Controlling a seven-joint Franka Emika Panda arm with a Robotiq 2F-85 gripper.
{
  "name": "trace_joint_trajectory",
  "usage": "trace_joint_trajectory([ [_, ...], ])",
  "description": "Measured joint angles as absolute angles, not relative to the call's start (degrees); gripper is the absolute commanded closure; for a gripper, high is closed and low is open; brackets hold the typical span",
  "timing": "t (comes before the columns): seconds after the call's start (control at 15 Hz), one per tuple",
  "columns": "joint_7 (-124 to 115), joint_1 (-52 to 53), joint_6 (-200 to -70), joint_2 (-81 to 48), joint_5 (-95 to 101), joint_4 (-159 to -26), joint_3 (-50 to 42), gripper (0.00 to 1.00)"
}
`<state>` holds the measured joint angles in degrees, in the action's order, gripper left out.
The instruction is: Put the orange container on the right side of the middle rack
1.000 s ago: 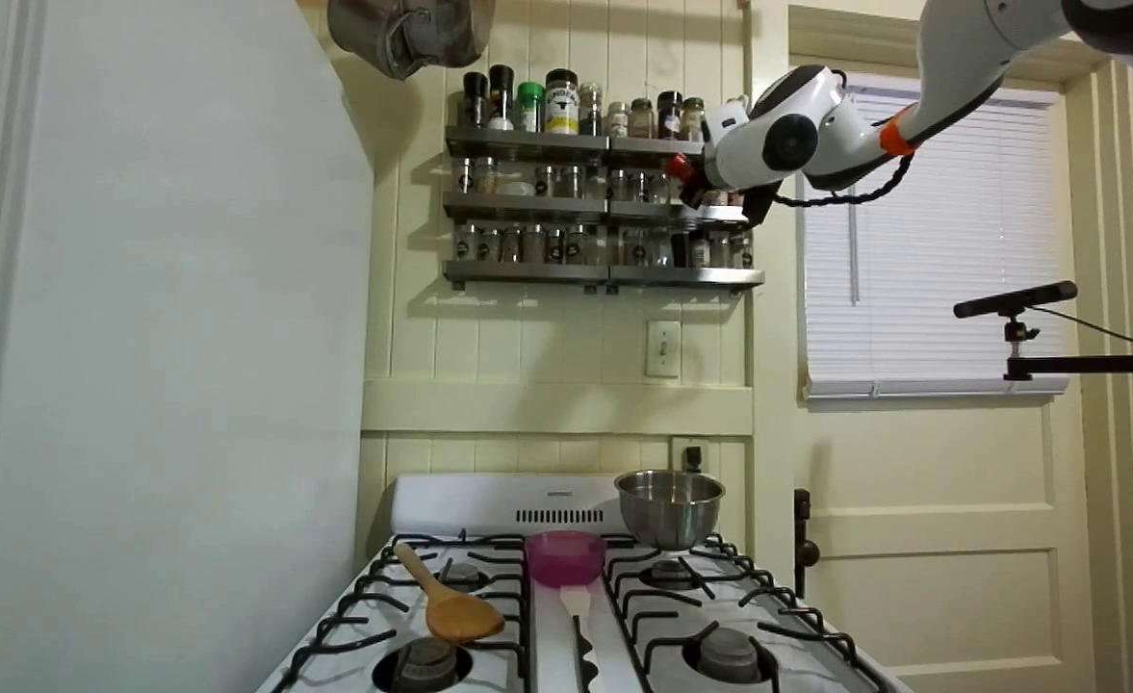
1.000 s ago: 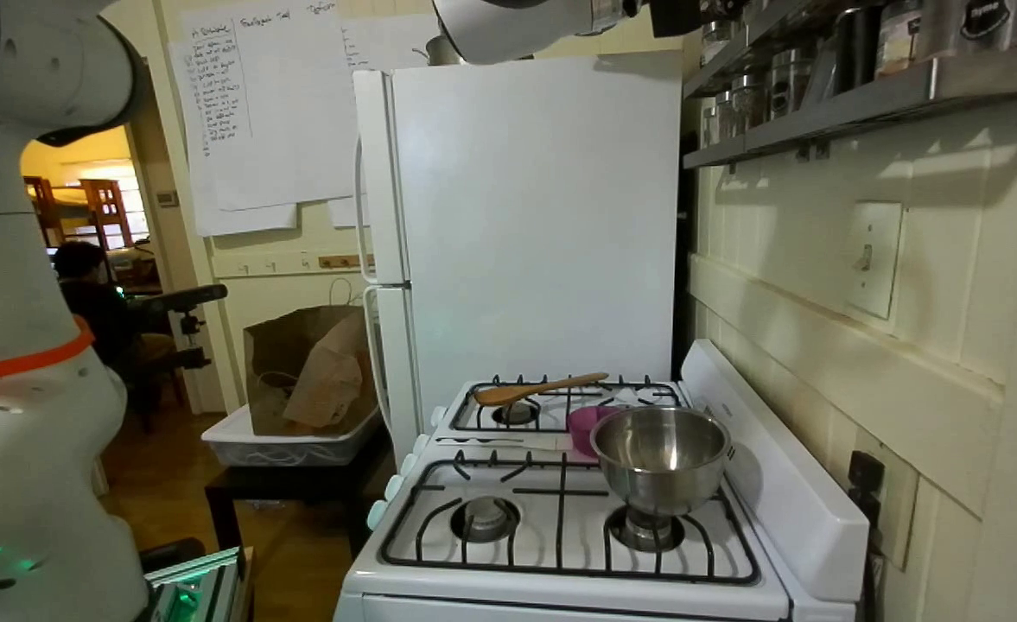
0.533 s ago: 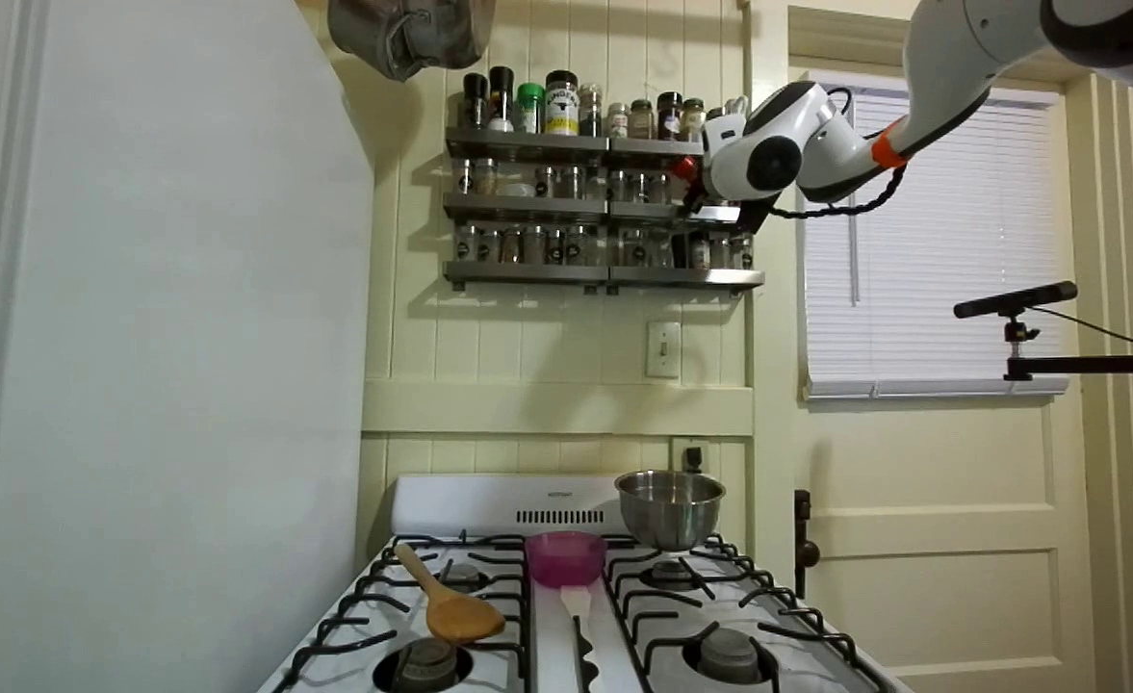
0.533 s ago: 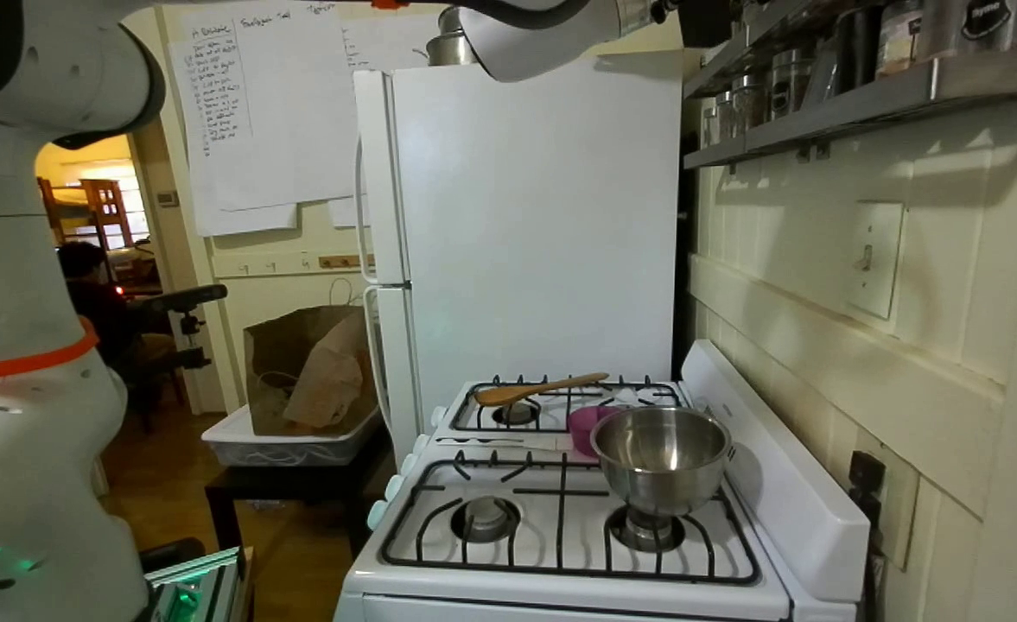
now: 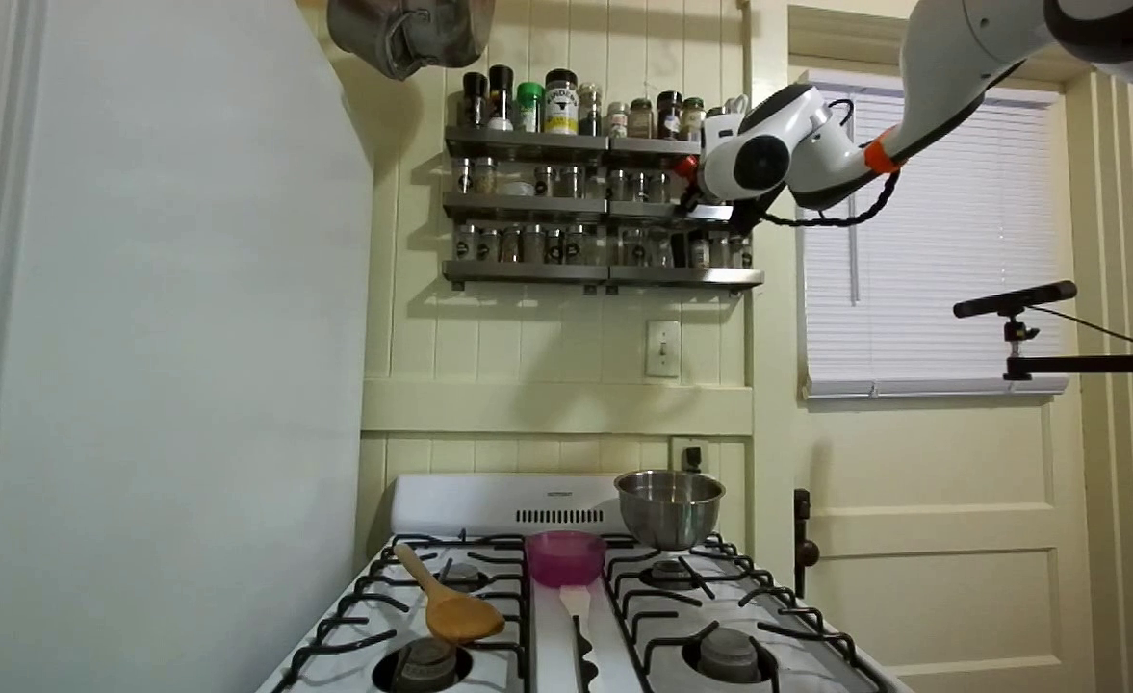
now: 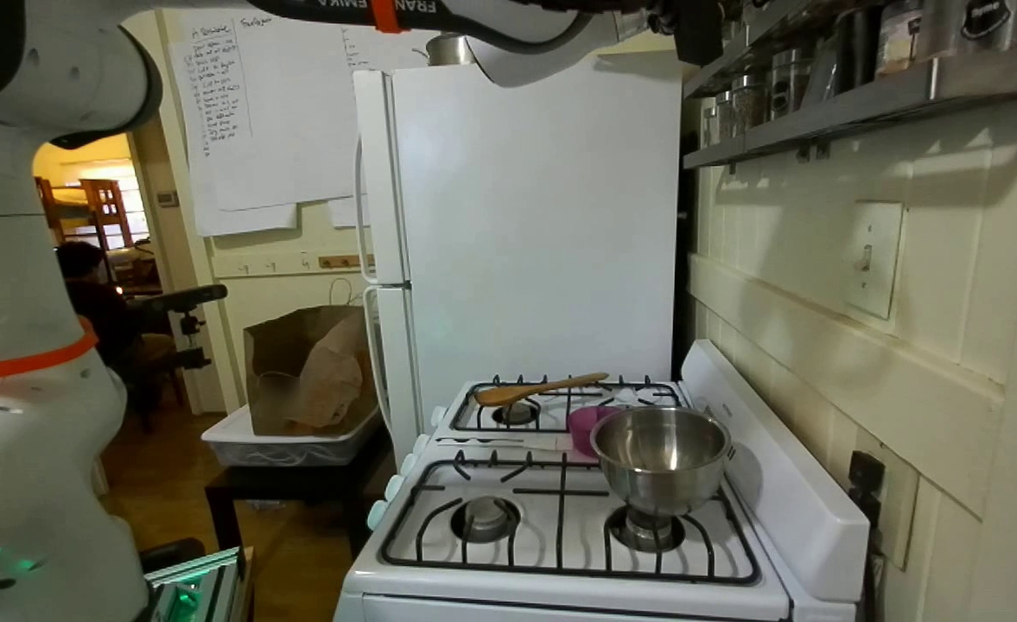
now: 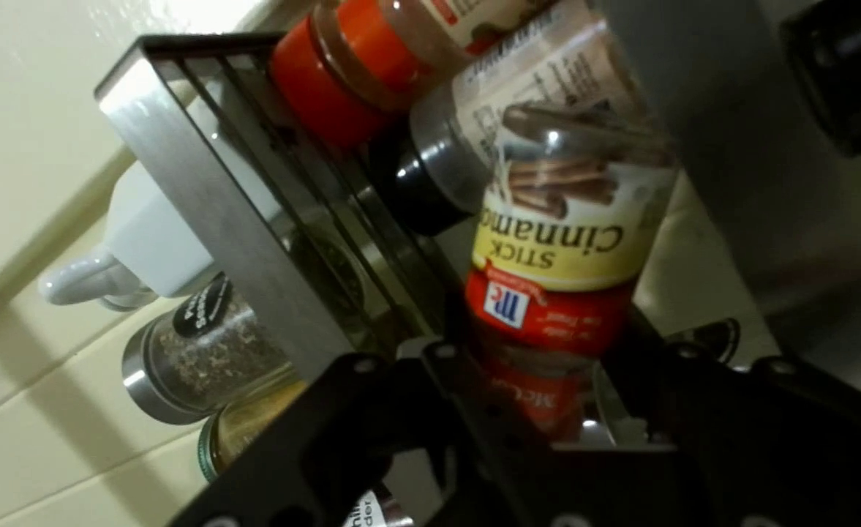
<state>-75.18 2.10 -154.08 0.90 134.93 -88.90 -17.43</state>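
Red-lbl cinnamon jar (image 7: 565, 241) held btwn jaws of claw (image 7: 543, 337).

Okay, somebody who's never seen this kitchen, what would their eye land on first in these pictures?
Most likely the red-and-yellow cinnamon jar, held in the dark jaws just right of centre in the wrist view. Next, probably the bright pink cup on the stove and the shiny steel bowl over a back burner, in both exterior views.

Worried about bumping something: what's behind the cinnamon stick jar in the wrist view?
A black-capped spice jar, partly covered by the cinnamon stick jar; whatever else lies behind it is hidden.
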Motion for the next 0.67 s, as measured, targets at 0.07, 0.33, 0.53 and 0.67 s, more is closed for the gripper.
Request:
trace_joint_trajectory([
  [0.07,-75.4,2.1,-153.3,1.0,134.4,-89.2,-17.2,0.78],
  [0.33,-76.2,2.2,-150.8,1.1,133.4,-90.0,-16.5,0.78],
  [0.53,-76.8,2.3,-149.1,1.1,133.1,-90.4,-16.1,0.78],
  [0.67,-76.5,2.3,-149.0,1.1,133.4,-90.4,-16.0,0.78],
])
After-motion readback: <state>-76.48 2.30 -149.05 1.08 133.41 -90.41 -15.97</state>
